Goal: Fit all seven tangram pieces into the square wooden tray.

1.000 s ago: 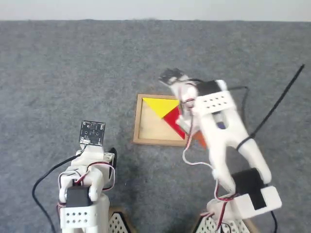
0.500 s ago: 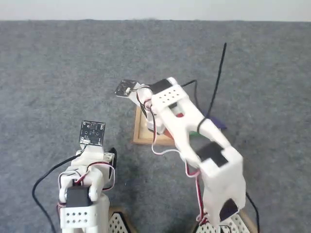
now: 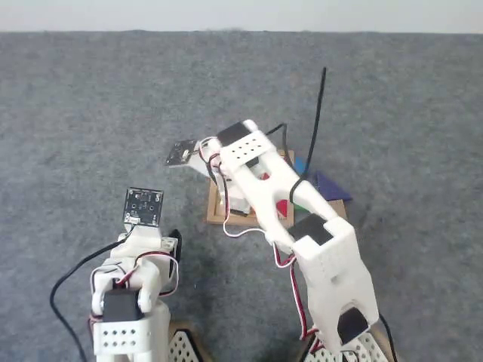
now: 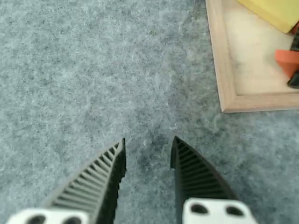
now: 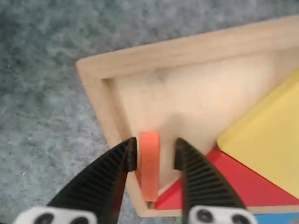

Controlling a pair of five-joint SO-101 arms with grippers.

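Observation:
The square wooden tray [image 5: 187, 46] holds a yellow triangle [image 5: 266, 140] and a red triangle [image 5: 219, 179]. My right gripper [image 5: 154, 149] is open around an orange piece [image 5: 149, 163], on edge just inside the near side of the tray. In the high view the right arm [image 3: 256, 170] lies across the tray [image 3: 213, 207] and hides most of it. My left gripper [image 4: 147, 156] stands open over the carpet, a little short of the tray's near corner [image 4: 224, 93]. The orange piece [image 4: 286, 58] also appears in the left wrist view.
A blue piece [image 3: 300, 164], a dark purple piece [image 3: 330, 186] and a bit of green [image 3: 299, 197] lie at the tray's right side. Grey carpet spreads all round. The left arm [image 3: 132, 294] stands at the near left.
The right arm has swung left across the tray, from its right side to its near side, carrying the orange piece. The left arm has not moved.

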